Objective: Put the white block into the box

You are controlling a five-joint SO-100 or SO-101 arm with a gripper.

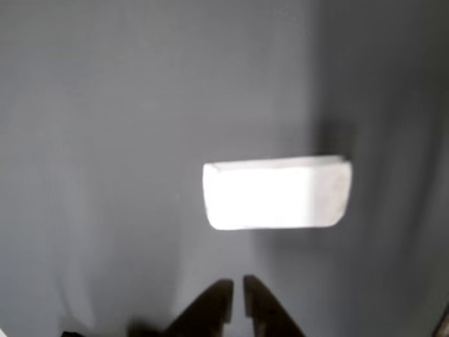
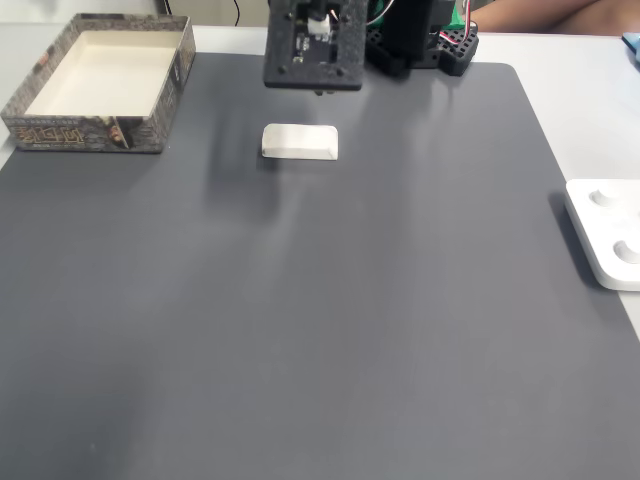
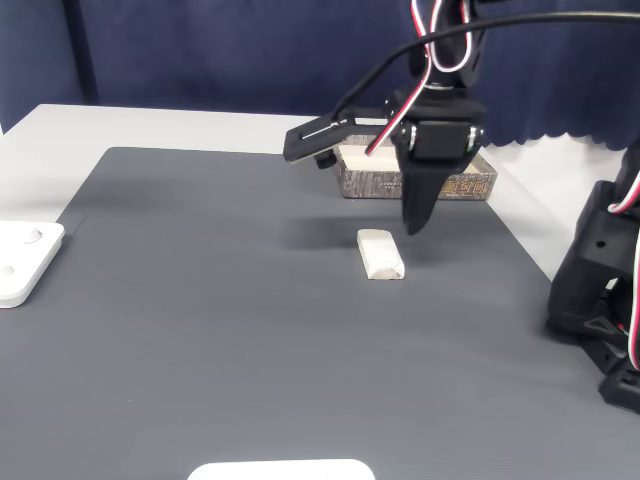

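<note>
Your black two-finger gripper (image 3: 414, 228) hangs above the dark grey mat (image 3: 200, 330) with its fingers drawn together to a thin slit and nothing between them, its tips pointing down. The small white oblong block with rounded edges (image 3: 381, 254) lies flat on the mat just at the gripper's 8 o'clock in this fixed view, apart from the tips and not yet touched.

In the other view, the white block (image 1: 277, 192) sits at about 1 o'clock from the gripper (image 1: 237, 298), its long side running across the frame; the picture is blurred, so finer detail cannot be read.

The rectangular box with cream inner walls and a speckled brown-grey rim (image 2: 90, 133) stands at the mat's far corner, at roughly 10 o'clock from the white block (image 2: 300, 141) in a fixed view, well apart from it. Its floor shows bare cream; nothing lies inside. A flat white plastic device with round dimples (image 2: 606, 232) rests off the mat's edge at 4 o'clock from the block.

By this showing, you have the whole task ahead: the block has not been grasped, lifted or carried. You would need to spread the fingers, settle them across the block's narrow width, close, lift and travel to the box.
</note>
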